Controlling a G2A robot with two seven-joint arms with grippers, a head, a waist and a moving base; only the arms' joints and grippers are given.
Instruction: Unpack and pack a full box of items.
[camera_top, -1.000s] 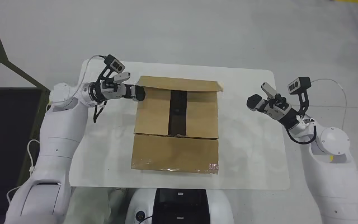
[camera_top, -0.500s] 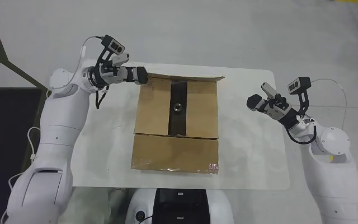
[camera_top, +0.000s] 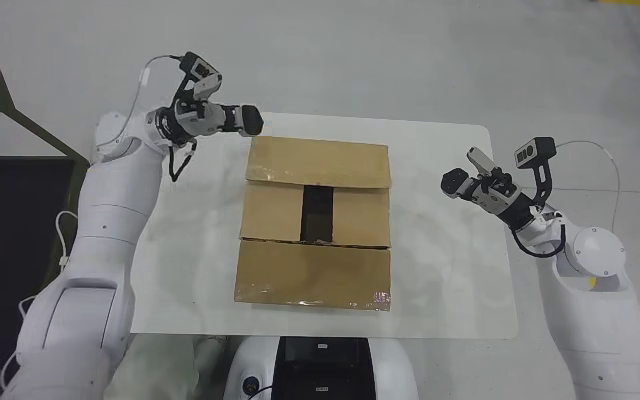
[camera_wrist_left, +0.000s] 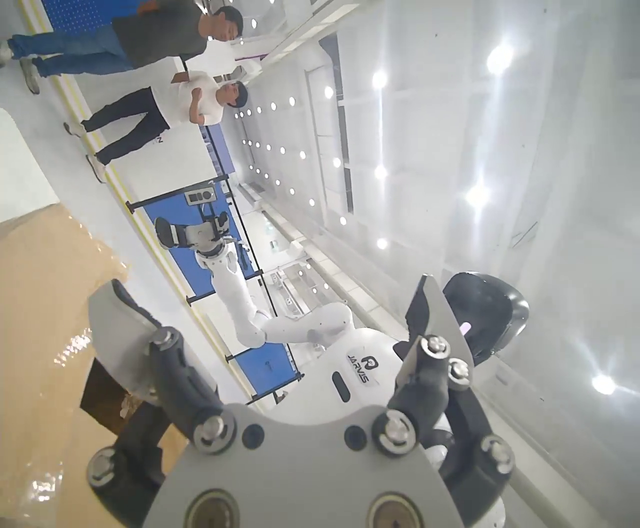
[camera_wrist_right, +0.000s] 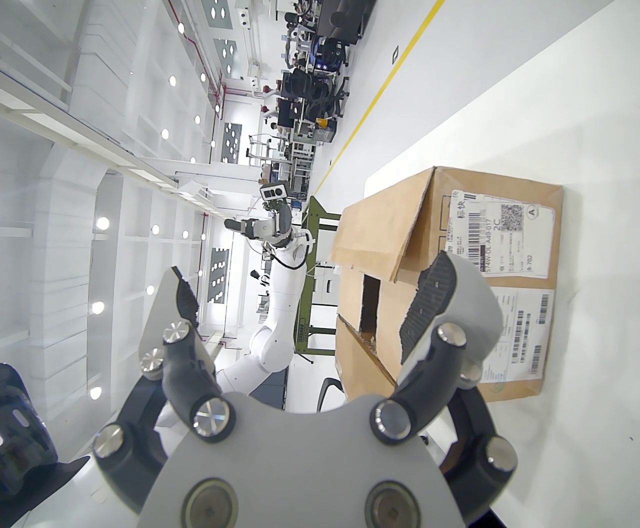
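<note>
We see the cardboard box (camera_top: 360, 215) sitting mid-table (camera_top: 440, 280), its top flaps folded in around a dark central gap, with our left gripper (camera_top: 254, 120) hovering spread open just beyond its far left corner and our right gripper (camera_top: 450, 184), fingers likewise apart, well off to its right.
</note>
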